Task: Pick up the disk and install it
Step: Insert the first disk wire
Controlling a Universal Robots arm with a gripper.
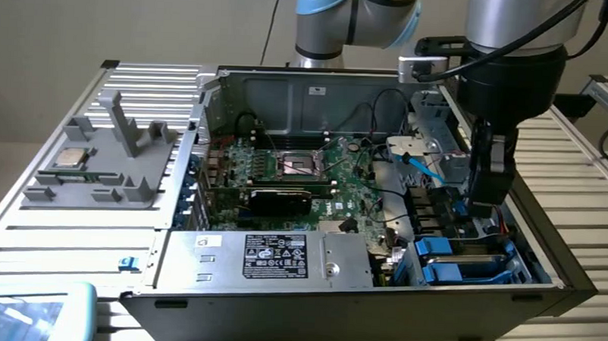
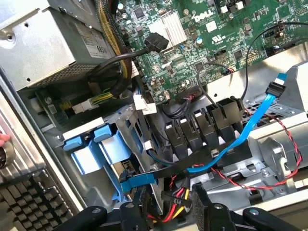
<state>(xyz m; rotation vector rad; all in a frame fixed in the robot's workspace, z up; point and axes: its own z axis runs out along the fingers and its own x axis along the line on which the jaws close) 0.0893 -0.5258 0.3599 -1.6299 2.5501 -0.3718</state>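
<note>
The disk (image 1: 464, 270) (image 2: 85, 158) stands on edge in the drive cage (image 2: 126, 126) at the front corner of the open computer case (image 1: 543, 281). Only its bright blue carrier and end tabs show, and its silver face is hidden. Just beside it, on the motherboard side, sits a second blue-framed drive unit (image 1: 436, 247) (image 2: 113, 150). The gripper (image 1: 485, 198) (image 2: 168, 208) hangs inside the case above this corner, its fingers apart with nothing between them, clear of the disk. The space around it is crowded. A blue flat data cable (image 1: 425, 166) (image 2: 250, 127) loops across a row of black connectors (image 2: 202, 126). Red-and-black twisted wires (image 2: 288, 144) run over the metal frame, and a red, yellow and black power lead (image 2: 174, 199) lies under the gripper. Beyond the cage are the green motherboard (image 1: 304, 174) (image 2: 216, 43) and the boxed power supply (image 1: 271, 256) (image 2: 43, 48). Outside the case, on the slatted worktop (image 1: 38, 233) at the exterior view's left, a grey fixture (image 1: 107, 164) carries a small square processor chip (image 1: 71, 157).
</note>
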